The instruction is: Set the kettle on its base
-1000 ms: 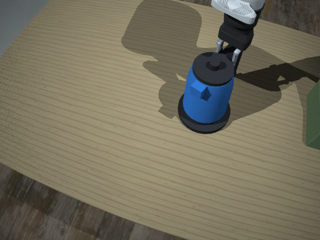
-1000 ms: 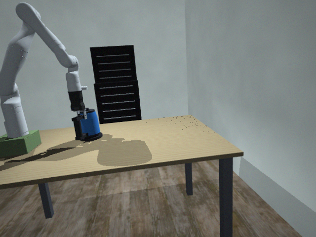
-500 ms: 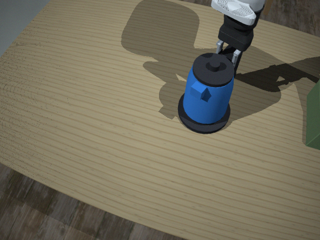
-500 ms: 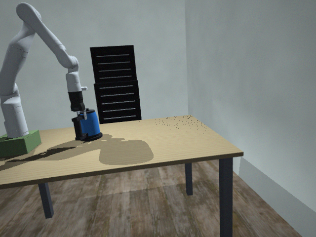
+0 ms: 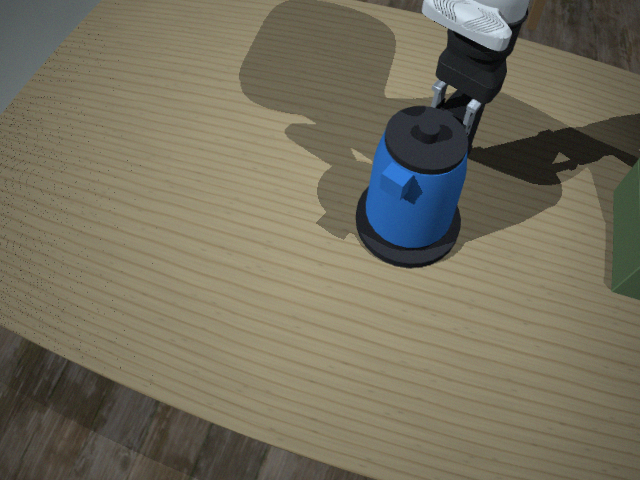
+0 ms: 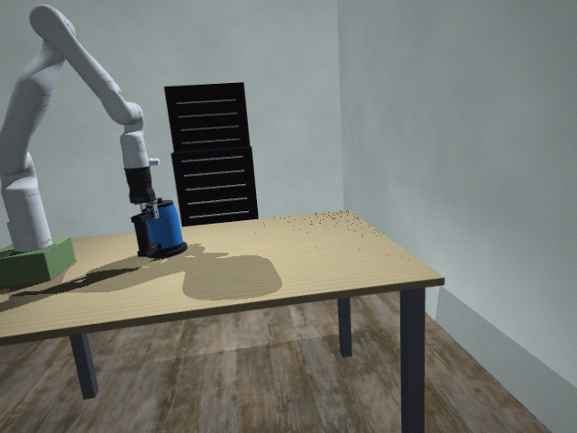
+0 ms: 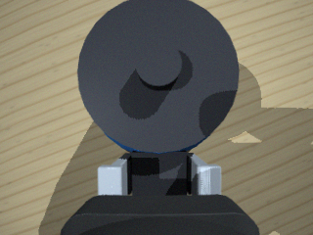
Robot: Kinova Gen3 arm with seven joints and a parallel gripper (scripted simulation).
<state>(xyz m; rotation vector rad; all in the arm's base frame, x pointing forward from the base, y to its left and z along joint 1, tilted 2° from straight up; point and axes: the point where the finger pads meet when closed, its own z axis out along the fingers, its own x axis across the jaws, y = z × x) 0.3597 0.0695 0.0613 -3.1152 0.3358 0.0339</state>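
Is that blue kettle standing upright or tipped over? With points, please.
Upright: the blue kettle (image 5: 413, 211) (image 6: 163, 228) has its dark lid (image 5: 410, 152) (image 7: 156, 113) on top and the round black base (image 5: 408, 255) (image 6: 172, 253) beneath.

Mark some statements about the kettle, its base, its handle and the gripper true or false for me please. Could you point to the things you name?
1. The kettle (image 5: 413, 206) (image 6: 165, 228) is lying on its side. False: it stands upright.
2. The gripper (image 5: 454, 105) (image 6: 149, 210) (image 7: 158, 166) is shut on the kettle's black handle (image 6: 141, 233) (image 7: 158, 171). True.
3. The base (image 5: 410, 255) (image 6: 179, 249) is bright green. False: it is black.
4. The kettle's body is blue and its lid (image 5: 408, 149) (image 7: 156, 113) is dark. True.
5. The gripper has let go of the kettle. False: its fingers grip the handle.
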